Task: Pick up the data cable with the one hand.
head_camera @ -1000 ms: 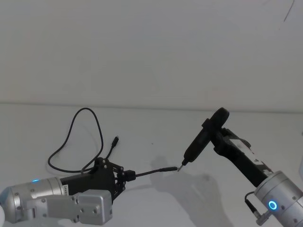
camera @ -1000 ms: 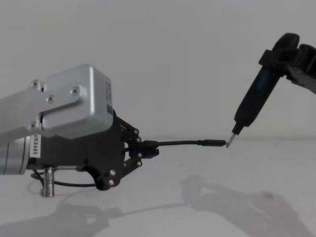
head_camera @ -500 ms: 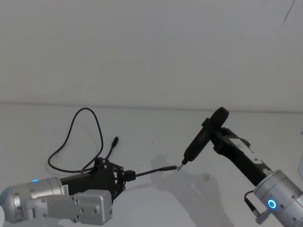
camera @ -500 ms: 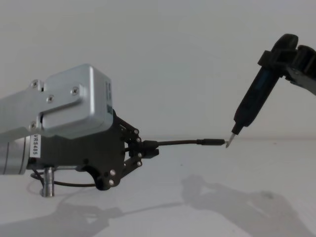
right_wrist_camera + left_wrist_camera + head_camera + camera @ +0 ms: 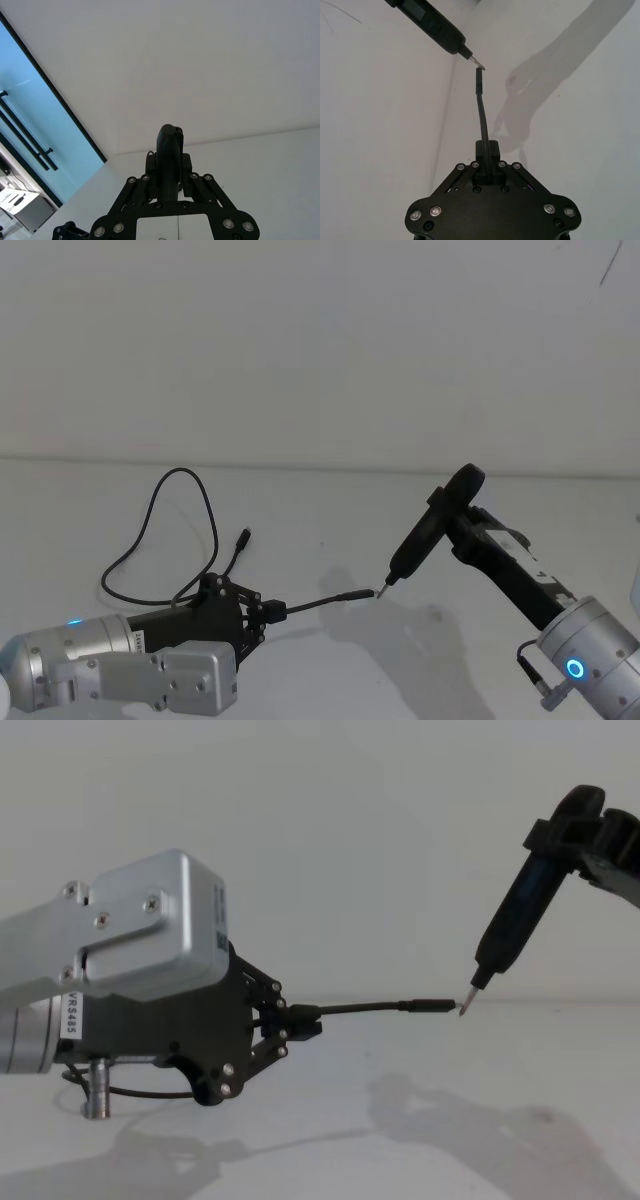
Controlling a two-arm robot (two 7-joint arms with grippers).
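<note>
Your left gripper (image 5: 268,611) is clamped on the data cable (image 5: 160,530) just behind its near plug (image 5: 432,1007), held above the white table (image 5: 330,520); the right gripper (image 5: 170,187) pinches a pen-shaped tool (image 5: 428,530) whose tip meets that plug. Expect a light, floppy black cord, so grip near the stiffer plug end; its slack loops on the table behind.

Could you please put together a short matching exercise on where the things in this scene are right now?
Things:
1. data cable
2. left gripper
3. pen-shaped tool
4. right gripper

States:
A. shut on the pen-shaped tool
B. tip at the cable's raised plug
C. loops on the table, one end lifted
D. shut on the data cable

Pairs: 1-C, 2-D, 3-B, 4-A
</note>
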